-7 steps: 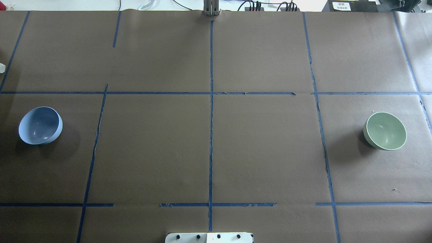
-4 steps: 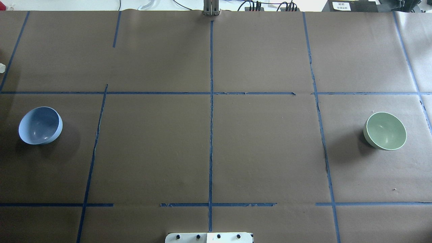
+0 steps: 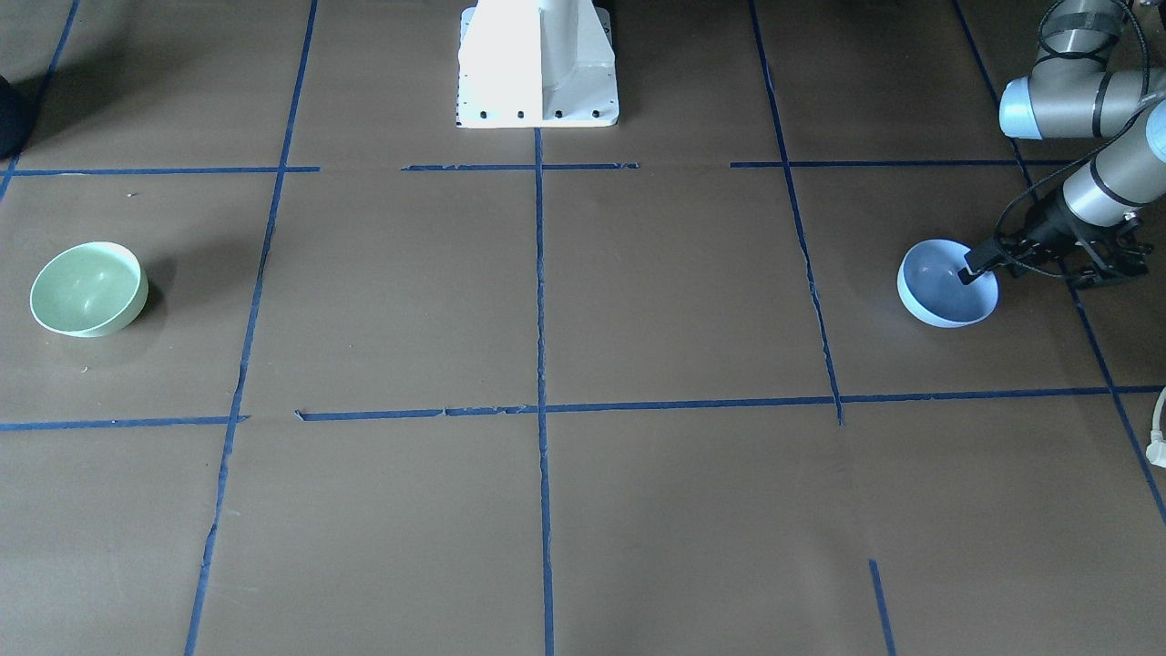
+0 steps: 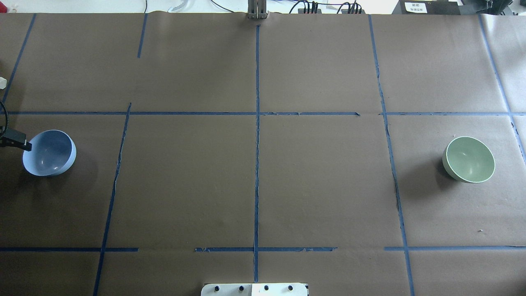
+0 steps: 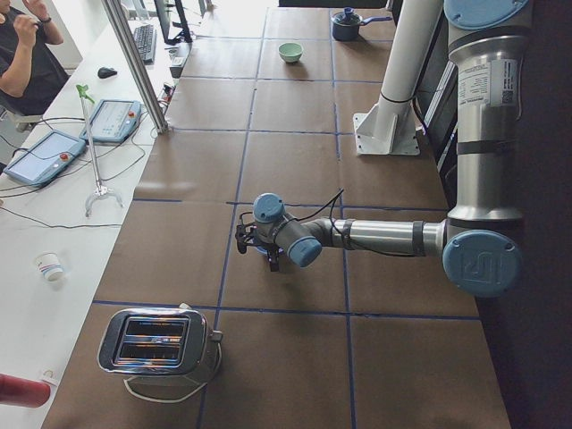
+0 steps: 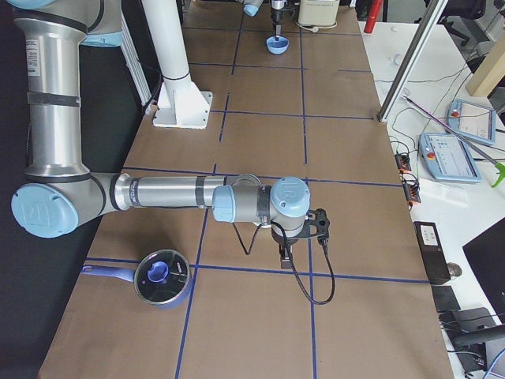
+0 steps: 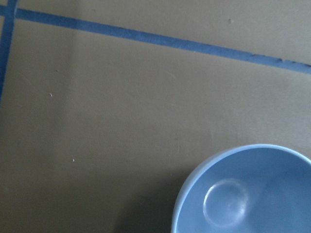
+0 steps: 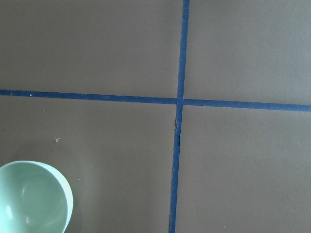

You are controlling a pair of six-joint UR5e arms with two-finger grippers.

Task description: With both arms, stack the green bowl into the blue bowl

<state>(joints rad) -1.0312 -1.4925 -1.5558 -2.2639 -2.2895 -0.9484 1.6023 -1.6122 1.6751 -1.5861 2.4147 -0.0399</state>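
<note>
The blue bowl stands upright at the table's left side, and also shows in the front view and the left wrist view. My left gripper hangs at the bowl's outer rim and looks open. One of its fingers touches or nearly touches the rim. The green bowl stands upright at the far right, and also shows in the right wrist view. My right gripper shows only in the right side view, high above the table; it is open.
A pot with a blue-knobbed lid sits on the table at its right end, near the green bowl's side. A toaster sits on the table near the left end. The white pedestal base stands at the robot's edge.
A finger of my left gripper has come into the overhead view at the left edge, beside the blue bowl. Neither bowl has moved.
</note>
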